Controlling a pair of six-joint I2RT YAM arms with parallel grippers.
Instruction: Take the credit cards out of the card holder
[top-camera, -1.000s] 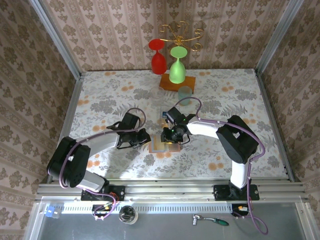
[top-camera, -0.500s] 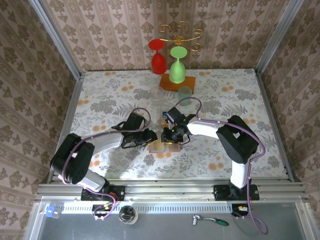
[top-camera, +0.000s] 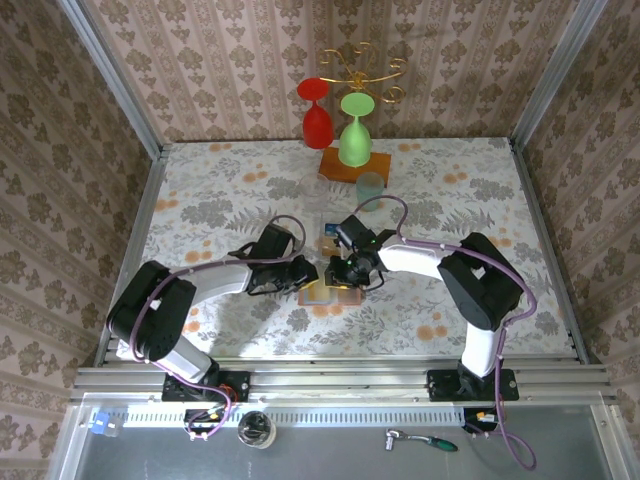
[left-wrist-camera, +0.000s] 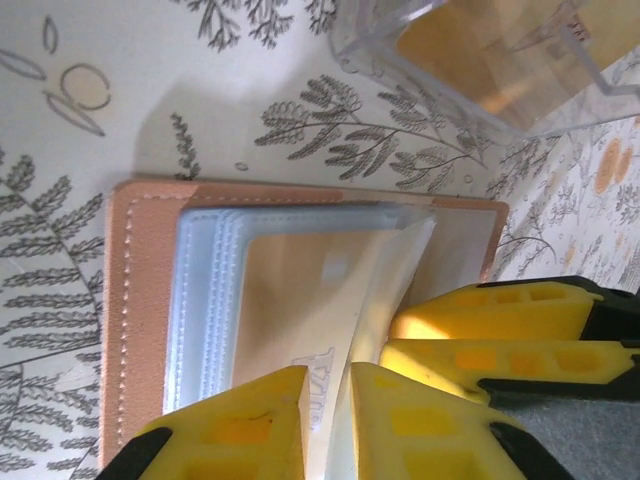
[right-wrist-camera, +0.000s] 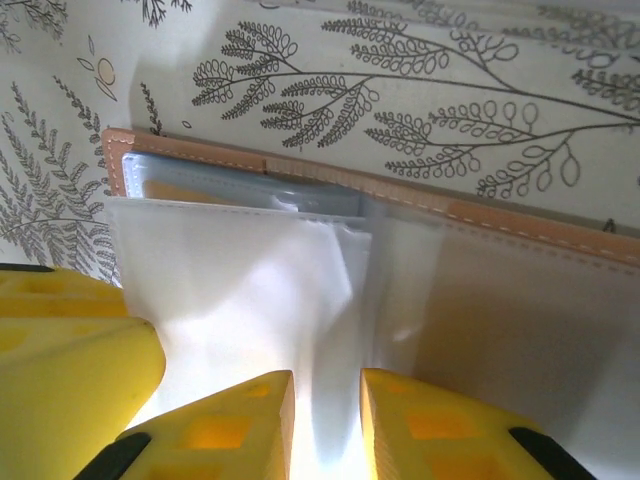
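Centrally on the floral-patterned table cover (top-camera: 220, 200), toward the arms' side: one small flat bifold card holder (top-camera: 322, 293), lying open, inside up. Its outside is tan-brown leather with a pale stitched rim. Inside is a stack of clear plastic sleeves (left-wrist-camera: 205, 290), several leaves fanned at their edges and milky where the light hits. The leaf count is not readable.

Cards: one thin rectangular tan-orange card (left-wrist-camera: 290, 285) with white lettering, seen through its sleeve in the left wrist view and seated inside the holder. The right wrist view gives a grey-blue strip (right-wrist-camera: 240, 190) just under the holder's top rim; card or pocket panel, cannot tell.

Left gripper (left-wrist-camera: 328, 385): yellow fingers drawn nearly together on the near edge of the lettered leaf, which runs into the gap. It is clamped on that leaf of the holder; whether the card itself is caught, cannot tell.

Right gripper (right-wrist-camera: 327, 385): fingers likewise close, pinching a translucent leaf. Its fingers (left-wrist-camera: 490, 305) sit just beside the left's, over the holder.

Counts elsewhere:
- One clear plastic box (left-wrist-camera: 470, 70), just beyond the holder.
- Two upturned wine glasses, one red (top-camera: 316, 118) and one green (top-camera: 353, 140), on one gilt wire stand (top-camera: 362, 62).
- One orange-brown wooden block (top-camera: 335, 165) by the green glass.
- One pale green tumbler (top-camera: 370, 186) beside the block.
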